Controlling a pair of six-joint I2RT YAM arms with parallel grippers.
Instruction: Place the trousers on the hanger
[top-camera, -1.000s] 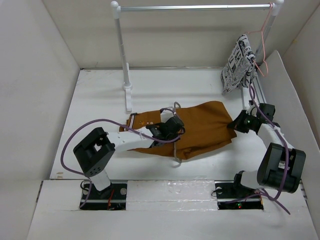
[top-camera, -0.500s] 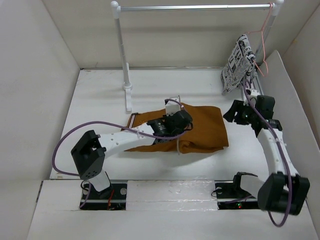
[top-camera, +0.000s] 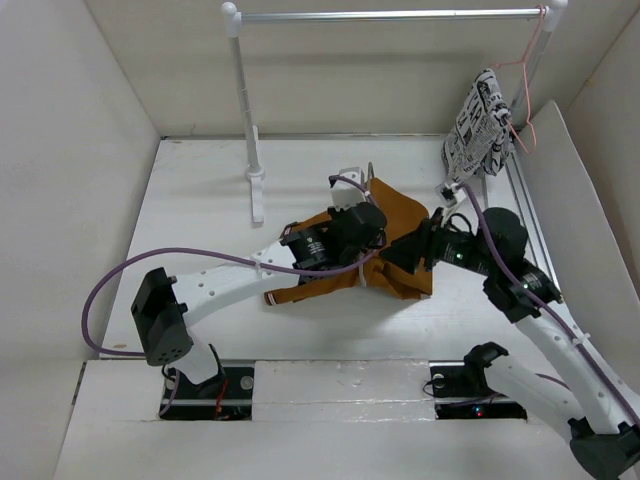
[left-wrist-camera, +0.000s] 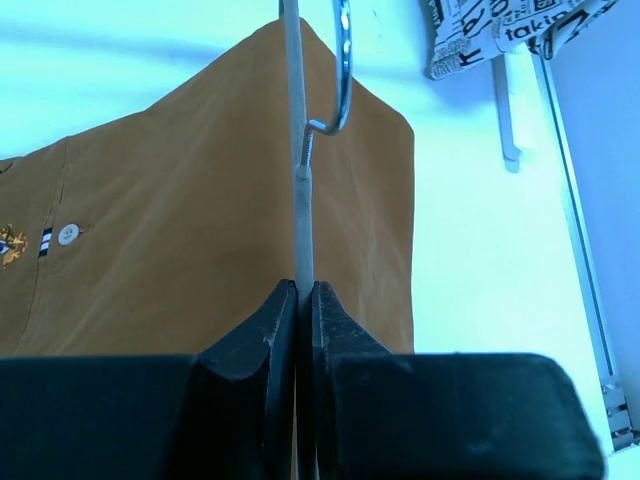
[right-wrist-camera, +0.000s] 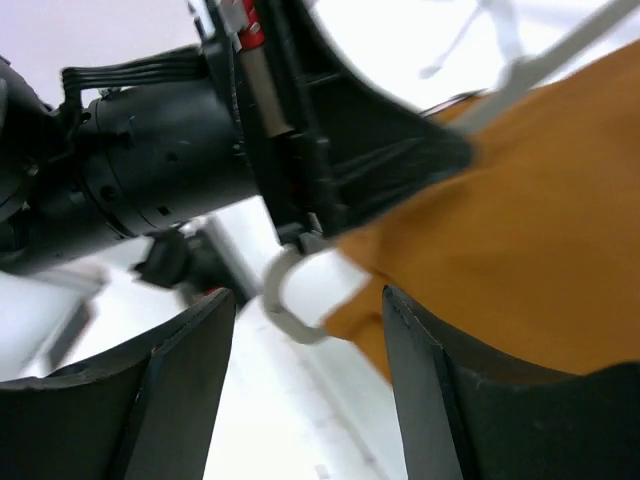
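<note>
White-walled booth, white table (top-camera: 200, 200), rail (top-camera: 390, 15) standing across the back with a patterned cloth (top-camera: 478, 125) hanging at its right end.

Trousers (top-camera: 400, 212) are held up on the hanger over mid-table, bunched into a fold right of centre. The waistband end is trailing toward the near left and hanging above the table.

Left gripper (left-wrist-camera: 302, 295) is pinching the hanger (left-wrist-camera: 302, 220), jaws pressed tight on the wire just below the hook. In the left wrist view the wire is running up across the brown cloth, hook pointing toward the back of the table.

Right gripper (right-wrist-camera: 305, 300) is hovering at the right side of the fold, fingers spread wide, nothing clamped between them. Cloth is showing just beyond the fingertips. Can't tell whether it's touching.

Progress, my read: roughly midway.
- Hanger is lying against the trousers and the cloth is looking folded over part of it.
- I'm not seeing whether a leg is going through the triangle or just lying on top; the lower bar is hidden under cloth.

Remaining:
- Getting the fold draped evenly over the bar.
- Checking it's holding.

Risk: cloth sliding off the thin wire, if the two sides aren't balancing.
</note>
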